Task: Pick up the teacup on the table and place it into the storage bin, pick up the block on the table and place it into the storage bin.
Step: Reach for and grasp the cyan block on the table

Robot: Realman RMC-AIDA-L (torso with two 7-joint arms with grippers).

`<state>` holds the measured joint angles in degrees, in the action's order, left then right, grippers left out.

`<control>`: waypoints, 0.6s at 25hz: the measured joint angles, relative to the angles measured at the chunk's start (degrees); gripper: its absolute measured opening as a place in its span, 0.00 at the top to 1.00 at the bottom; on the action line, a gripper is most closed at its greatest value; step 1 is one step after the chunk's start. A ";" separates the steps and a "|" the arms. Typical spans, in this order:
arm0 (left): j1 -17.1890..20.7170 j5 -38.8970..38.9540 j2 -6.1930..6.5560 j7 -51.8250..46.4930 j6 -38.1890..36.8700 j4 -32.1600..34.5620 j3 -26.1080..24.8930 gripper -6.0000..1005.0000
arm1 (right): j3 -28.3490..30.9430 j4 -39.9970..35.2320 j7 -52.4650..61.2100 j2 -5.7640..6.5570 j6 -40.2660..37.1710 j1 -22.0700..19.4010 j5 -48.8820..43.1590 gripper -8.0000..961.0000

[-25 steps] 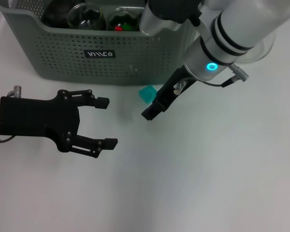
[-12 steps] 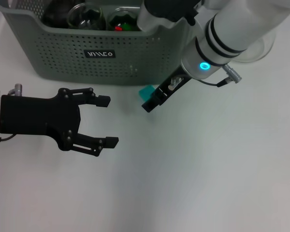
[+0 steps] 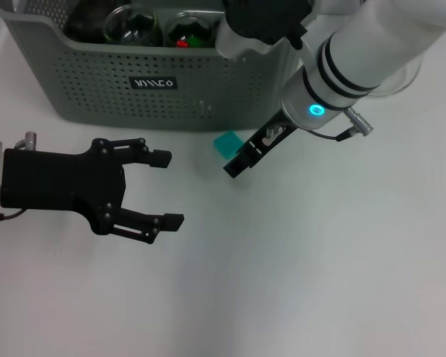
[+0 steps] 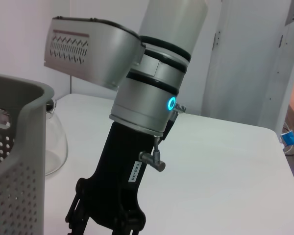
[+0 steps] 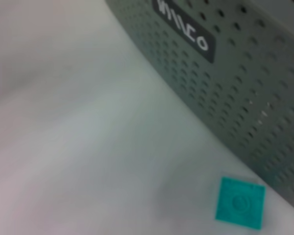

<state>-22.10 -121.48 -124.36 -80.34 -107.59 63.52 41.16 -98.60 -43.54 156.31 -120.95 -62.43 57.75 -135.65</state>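
Note:
The grey-green storage bin (image 3: pixel 97 82) stands at the table's far side, its black label (image 5: pixel 183 32) facing me. A clear glass teacup (image 3: pixel 132 28) lies inside it among other glassware. The small teal block (image 3: pixel 225 143) rests flat on the table just in front of the bin's wall, and shows again as a teal square, the block (image 5: pixel 240 203). My right gripper (image 3: pixel 236 166) hangs low right beside the block, on its right. Seen edge-on, its fingers are unclear. My left gripper (image 3: pixel 168 189) hovers open and empty at the left.
A large clear glass vessel (image 3: pixel 398 78) stands on the table right of the bin, partly behind my right arm (image 4: pixel 147 112). White table surface stretches across the near side and right.
The right gripper has drawn in closer to the teal block, then shifted slightly right. The left gripper has barely moved. The block stays put.

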 joint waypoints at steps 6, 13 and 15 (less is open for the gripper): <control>-0.11 -0.06 0.00 0.07 -0.28 -0.07 0.06 0.05 | -0.26 2.23 0.03 -0.17 2.79 -0.14 2.27 0.21; -0.14 -0.17 0.06 1.02 -0.49 -0.15 -0.01 0.05 | -1.54 5.45 0.04 -0.17 6.77 -0.52 6.07 0.21; -0.13 -0.20 0.07 1.18 -0.50 -0.15 -0.03 0.05 | -2.46 5.61 0.05 -0.17 7.63 -0.73 6.97 0.21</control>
<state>-22.24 -121.67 -124.29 -79.16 -108.09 63.37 41.13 -101.06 -37.93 156.36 -121.11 -54.80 57.02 -128.68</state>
